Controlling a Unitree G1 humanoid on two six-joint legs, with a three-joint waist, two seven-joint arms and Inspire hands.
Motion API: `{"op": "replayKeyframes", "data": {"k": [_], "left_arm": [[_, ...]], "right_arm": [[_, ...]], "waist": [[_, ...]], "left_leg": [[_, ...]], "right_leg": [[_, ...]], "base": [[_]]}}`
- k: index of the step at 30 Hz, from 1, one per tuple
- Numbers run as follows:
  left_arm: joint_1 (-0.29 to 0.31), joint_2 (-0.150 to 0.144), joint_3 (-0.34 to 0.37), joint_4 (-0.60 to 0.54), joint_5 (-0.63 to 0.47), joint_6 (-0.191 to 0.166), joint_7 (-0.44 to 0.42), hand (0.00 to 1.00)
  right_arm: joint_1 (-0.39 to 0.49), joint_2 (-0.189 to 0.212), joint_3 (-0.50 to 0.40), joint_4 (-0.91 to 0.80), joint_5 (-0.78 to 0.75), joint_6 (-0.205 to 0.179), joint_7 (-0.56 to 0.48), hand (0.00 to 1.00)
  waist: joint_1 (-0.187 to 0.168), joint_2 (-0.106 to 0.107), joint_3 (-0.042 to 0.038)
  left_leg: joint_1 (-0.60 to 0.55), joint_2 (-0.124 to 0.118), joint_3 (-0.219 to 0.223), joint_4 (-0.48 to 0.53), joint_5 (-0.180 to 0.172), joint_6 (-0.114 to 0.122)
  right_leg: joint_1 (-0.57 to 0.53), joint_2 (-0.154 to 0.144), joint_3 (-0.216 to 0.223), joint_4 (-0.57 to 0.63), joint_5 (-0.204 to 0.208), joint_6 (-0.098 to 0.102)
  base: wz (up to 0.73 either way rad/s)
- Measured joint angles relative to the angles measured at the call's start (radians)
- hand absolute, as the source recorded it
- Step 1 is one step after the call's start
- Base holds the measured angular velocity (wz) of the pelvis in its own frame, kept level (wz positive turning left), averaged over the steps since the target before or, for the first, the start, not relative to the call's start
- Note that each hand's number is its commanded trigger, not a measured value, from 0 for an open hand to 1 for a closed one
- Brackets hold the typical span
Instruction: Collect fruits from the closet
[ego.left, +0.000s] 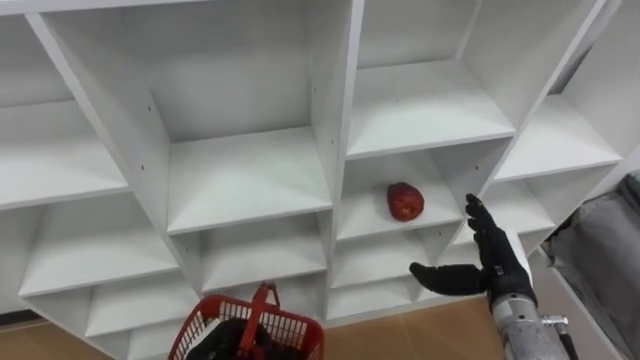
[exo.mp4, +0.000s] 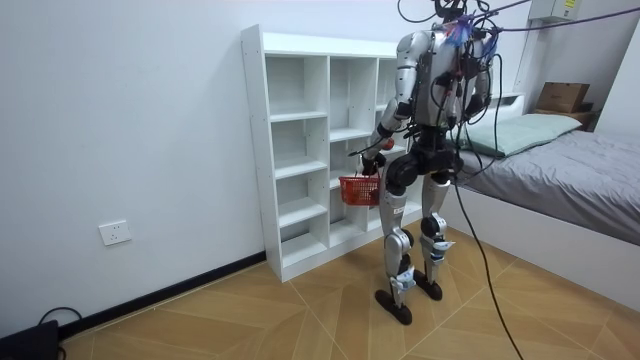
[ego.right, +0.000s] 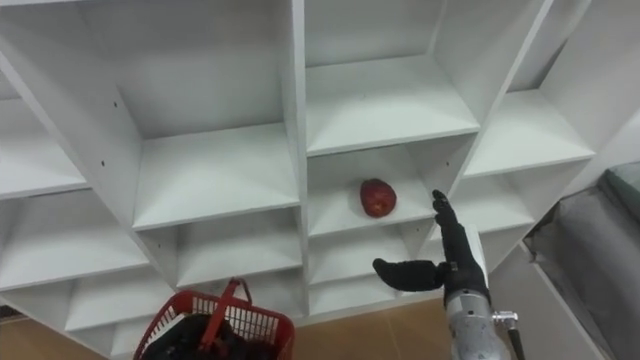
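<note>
White walls and a wood-patterned floor (exo.mp4: 300, 320) frame the white closet (ego.left: 240, 180), whose open compartments run in several columns. One red fruit (ego.left: 405, 201) lies inside the closet, resting roughly mid-board on a shelf in the column to the right of the centre divider, and it touches nothing but the board.

Just outside that same compartment, lower and to the right of its opening, I see the right hand (ego.left: 492, 258) held up in front of the closet's face. Its fingers (ego.right: 447, 222) are straight and point up toward the shelves, with the thumb spread wide to the left, and it holds nothing. It is near the fruit but clear of it. The forearm rises from the lower right, nearly upright, with the wrist below the closet's next shelf down.

Before the closet's lower shelves, on the left, hangs a red basket (ego.left: 250, 330) with its handle standing up. In the room view it hangs under the left hand (exo.mp4: 370, 153), but how that hand grips it I cannot tell.

From the room view, the robot stands upright on both feet facing the closet, close to its front. A bed (exo.mp4: 570, 170) lies past the closet's far end.
</note>
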Motion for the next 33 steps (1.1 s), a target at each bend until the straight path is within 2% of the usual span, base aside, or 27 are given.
{"op": "replayKeyframes", "data": {"k": [4,7,9,16,21,24,28,33], "left_arm": [[-0.001,0.004,0.001,0.001,0.001,0.0,0.001,1.0],[-0.013,0.012,0.0,0.016,0.0,0.0,0.0,1.0],[-0.022,0.014,0.0,0.037,0.0,0.002,0.0,1.0],[-0.065,0.016,-0.002,0.1,0.023,0.003,0.001,1.0],[-0.128,0.016,0.0,0.123,0.041,0.003,0.005,1.0],[-0.143,0.016,0.001,0.123,0.042,0.004,0.004,1.0],[-0.145,0.015,0.001,0.123,0.05,0.007,0.004,1.0],[-0.158,0.017,-0.003,0.122,0.064,0.015,0.006,1.0]], "right_arm": [[-0.09,-0.004,0.0,0.079,-0.01,-0.001,-0.016,0.0],[-0.166,-0.006,-0.006,0.189,-0.005,-0.001,-0.02,0.0],[-0.216,-0.011,-0.011,0.245,0.004,0.0,-0.023,0.0],[-0.31,-0.018,-0.039,0.313,-0.029,-0.004,-0.053,0.0],[-0.358,-0.051,-0.046,0.353,-0.045,-0.008,-0.064,0.0],[-0.38,-0.075,-0.056,0.353,-0.05,-0.008,-0.084,0.0],[-0.404,-0.083,-0.07,0.353,-0.049,-0.008,-0.102,0.0],[-0.455,-0.085,-0.075,0.353,-0.028,-0.008,-0.105,0.0]], "waist": [[-0.002,-0.005,0.002],[-0.012,-0.019,0.011],[-0.007,-0.023,0.011],[-0.006,-0.027,0.0142],[0.027,-0.027,0.0198],[0.048,-0.025,0.0212],[0.069,-0.024,0.0228],[0.078,-0.03,0.0346]], "left_leg": [[-0.047,-0.001,-0.006,0.026,0.0,0.0],[-0.084,-0.004,-0.027,0.046,0.001,0.0],[-0.125,-0.005,-0.034,0.066,0.001,0.0],[-0.217,-0.013,-0.064,0.096,0.008,0.003],[-0.28,-0.019,-0.075,0.114,0.01,0.006],[-0.316,-0.023,-0.077,0.117,0.016,0.008],[-0.338,-0.022,-0.078,0.127,0.016,0.008],[-0.39,-0.031,-0.079,0.152,0.016,0.008]], "right_leg": [[-0.04,-0.004,-0.003,0.02,-0.001,-0.002],[-0.061,-0.012,-0.027,0.024,0.0,-0.003],[-0.089,-0.013,-0.035,0.034,0.0,-0.004],[-0.164,-0.031,-0.064,0.068,-0.001,-0.006],[-0.223,-0.044,-0.078,0.089,-0.005,-0.006],[-0.265,-0.049,-0.079,0.105,-0.005,-0.007],[-0.281,-0.05,-0.081,0.108,-0.006,-0.007],[-0.344,-0.063,-0.081,0.157,-0.015,-0.007]], "base": [[0.03],[0.24],[0.08],[0.14],[0.07],[0.03],[0.03],[0.02]]}}
